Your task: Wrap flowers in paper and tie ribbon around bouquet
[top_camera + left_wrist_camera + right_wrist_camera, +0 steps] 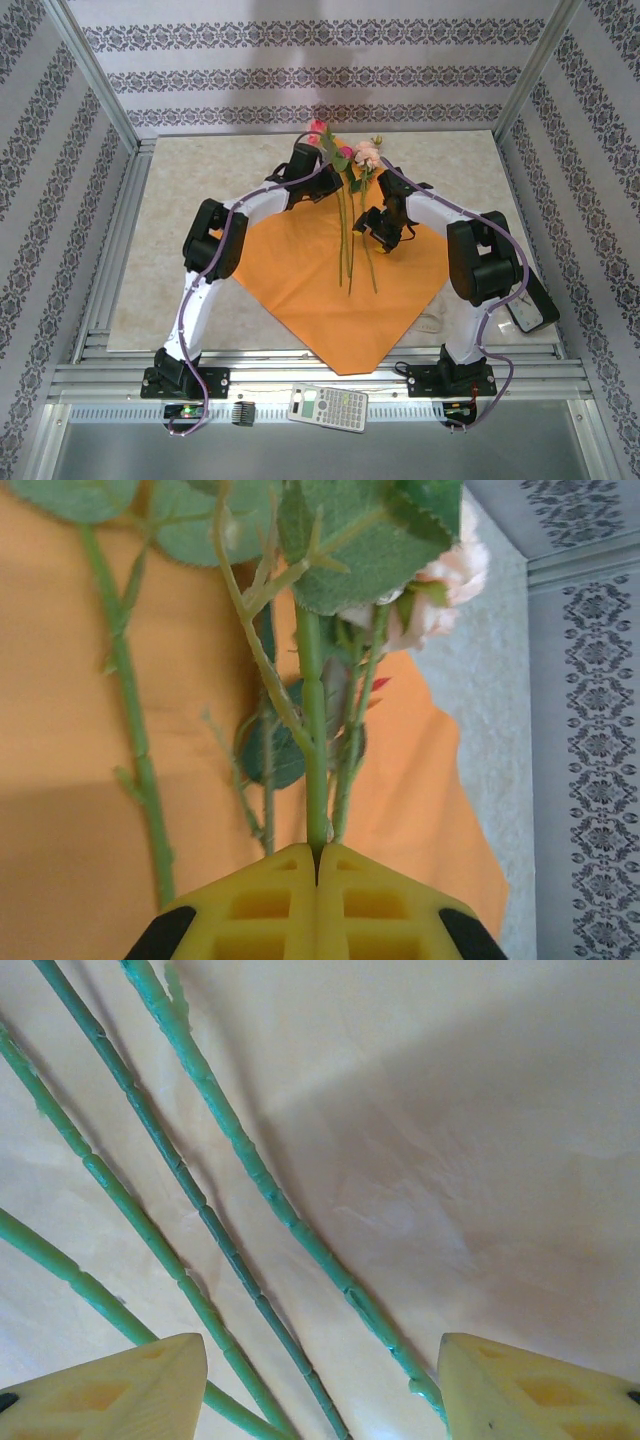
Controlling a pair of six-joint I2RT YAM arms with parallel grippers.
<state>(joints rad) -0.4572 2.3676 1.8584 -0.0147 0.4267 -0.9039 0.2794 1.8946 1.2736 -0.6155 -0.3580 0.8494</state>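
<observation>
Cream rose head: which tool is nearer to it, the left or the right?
Left. The left tool is shut on a stem near the leaves, close behind the cream rose head. The right tool stands open farther down, over bare stems on the paper.

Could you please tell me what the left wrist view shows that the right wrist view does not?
Left wrist: the left tool shut on a stem, leaves, a pale rose, table and wall. Right wrist: the right tool open above leafless stems. Both: green stems over the orange paper.
</observation>
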